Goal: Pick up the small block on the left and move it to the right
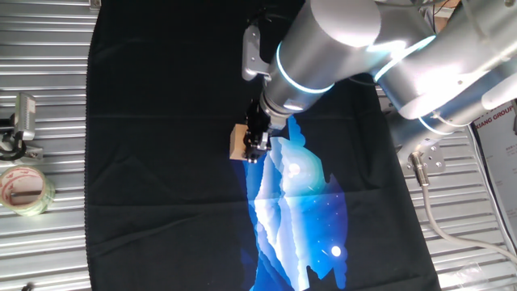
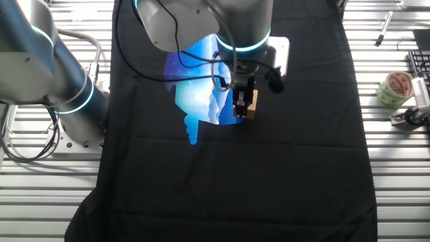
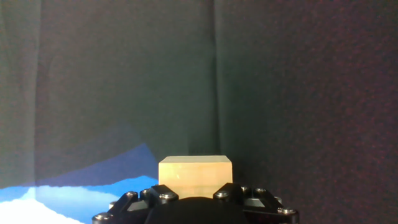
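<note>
The small light-tan wooden cube (image 1: 239, 143) is seen at the black two-finger gripper (image 1: 257, 147), by the edge of the blue-and-white print (image 1: 295, 202) on the black cloth (image 1: 161, 162). A firm grasp cannot be told. All three views show the cube at the gripper's fingertips. A roll of clear tape (image 2: 394, 89) lies on the ribbed metal counter (image 2: 396, 168), well apart from the print.

A black cloth (image 1: 161, 121) with a blue-white mountain print (image 1: 295, 210) covers the ribbed metal table (image 1: 44, 242).
</note>
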Controlling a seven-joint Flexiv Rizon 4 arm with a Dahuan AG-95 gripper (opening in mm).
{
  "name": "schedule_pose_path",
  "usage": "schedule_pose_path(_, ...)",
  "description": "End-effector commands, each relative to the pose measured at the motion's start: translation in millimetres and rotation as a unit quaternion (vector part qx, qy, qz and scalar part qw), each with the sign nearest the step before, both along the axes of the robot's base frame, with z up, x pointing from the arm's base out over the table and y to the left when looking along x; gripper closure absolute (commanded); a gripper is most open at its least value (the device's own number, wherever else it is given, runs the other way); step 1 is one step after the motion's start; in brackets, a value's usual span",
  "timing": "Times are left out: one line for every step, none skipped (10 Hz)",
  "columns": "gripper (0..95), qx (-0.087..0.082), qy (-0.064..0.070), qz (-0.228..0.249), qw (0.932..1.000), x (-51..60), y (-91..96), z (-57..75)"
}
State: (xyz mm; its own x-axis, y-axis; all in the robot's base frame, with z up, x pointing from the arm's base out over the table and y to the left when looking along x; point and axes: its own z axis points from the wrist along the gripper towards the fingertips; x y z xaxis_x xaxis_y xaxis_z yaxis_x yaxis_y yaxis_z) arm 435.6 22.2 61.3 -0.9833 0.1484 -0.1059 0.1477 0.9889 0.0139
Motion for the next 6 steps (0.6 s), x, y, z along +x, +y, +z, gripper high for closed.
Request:
schedule_pose_path(95.0, 0.005, 0.001, 0.009, 0.9999, -0.3, 10.3, 0.6)
schedule_pose_path(95.0, 0.007, 0.003, 0.018, 0.9998, -0.3, 16.0, 1.6)
schedule_pose_path(95.0, 0.009, 0.003, 0.017, 0.9998, -0.5, 21.0, 2.1)
schedule_pose_path(95.0, 0.009, 0.003, 0.021, 0.9997, -0.7, 25.8, 1.8)
schedule_pose_path(95.0, 0.010, 0.003, 0.026, 0.9996, -1.0, 30.1, 0.9)
schedule_pose_path(95.0, 0.009, 0.002, 0.027, 0.9996, -1.2, 35.2, -0.3)
